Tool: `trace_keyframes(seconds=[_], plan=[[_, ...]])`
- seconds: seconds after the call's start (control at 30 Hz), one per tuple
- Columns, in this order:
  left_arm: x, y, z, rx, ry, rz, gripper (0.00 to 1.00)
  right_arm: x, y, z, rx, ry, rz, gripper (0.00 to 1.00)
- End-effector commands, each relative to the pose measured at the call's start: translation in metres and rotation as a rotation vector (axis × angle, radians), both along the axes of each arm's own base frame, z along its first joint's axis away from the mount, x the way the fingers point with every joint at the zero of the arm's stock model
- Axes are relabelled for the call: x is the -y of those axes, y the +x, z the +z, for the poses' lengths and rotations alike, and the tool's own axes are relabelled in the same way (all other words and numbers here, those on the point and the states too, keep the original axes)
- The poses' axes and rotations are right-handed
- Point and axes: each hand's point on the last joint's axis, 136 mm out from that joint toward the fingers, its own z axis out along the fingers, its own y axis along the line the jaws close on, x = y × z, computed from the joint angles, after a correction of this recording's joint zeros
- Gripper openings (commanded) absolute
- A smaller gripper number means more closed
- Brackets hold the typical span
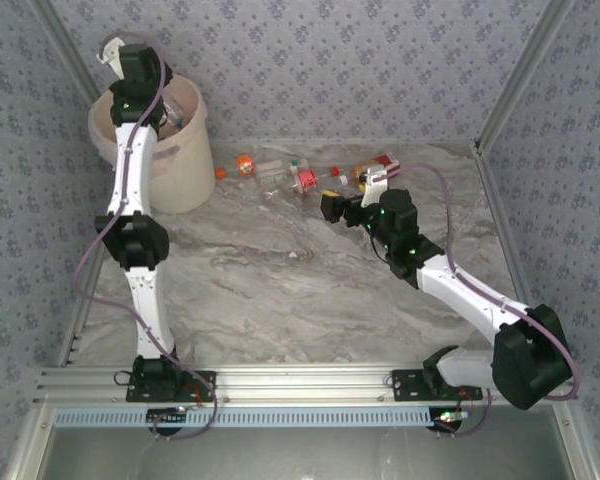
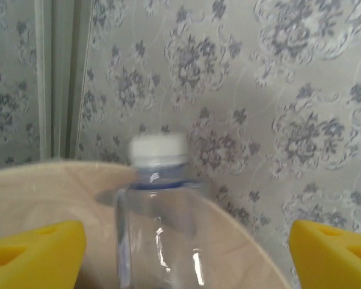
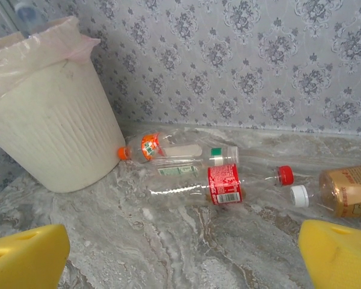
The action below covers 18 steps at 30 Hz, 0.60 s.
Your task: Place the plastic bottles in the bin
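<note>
Table (image 1: 280,290) is grey-veined marble look. Walls on three sides have grey floral wallpaper (image 1: 330,70), with metal frame posts (image 1: 515,75) in the corners and an aluminium rail (image 1: 300,382) at the near edge.

Bin (image 1: 180,165) sits in the far left corner, pink liner (image 3: 60,33) folded over the rim. Left hand (image 2: 186,253) is up over the bin rim, pads (image 2: 36,253) spread wide. A clear bottle (image 2: 159,235) with a white cap stands between them, touching neither pad.

Right hand (image 3: 183,256) is high over the table, open, nothing between its pads. The rest of the bottles (image 1: 310,175) lie in a row along the back wall, right of the bin:
- orange-label bottle (image 3: 145,147), nearest the bin
- green-label bottle (image 3: 213,155)
- red-label bottle (image 3: 224,183)
- copper-tinted bottle (image 3: 349,192)
</note>
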Motion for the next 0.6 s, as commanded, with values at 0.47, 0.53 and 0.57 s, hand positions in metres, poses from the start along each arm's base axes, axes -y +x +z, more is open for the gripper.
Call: trace_keyframes(seconds=[0.47,0.53,0.57], plan=[[0.069,-0.046,0.072,0.016,0.098,-0.232,0.98,0.032,0.012,-0.011,-0.086,0.016,-0.16,1.0],[0.081,-0.051,0.078,0.013,0.119,-0.275,0.98,0.039,0.013,-0.017,-0.111,0.025,-0.182,1.0],[0.088,-0.054,0.081,0.012,0.127,-0.298,0.98,0.043,0.014,-0.019,-0.12,0.03,-0.192,1.0]])
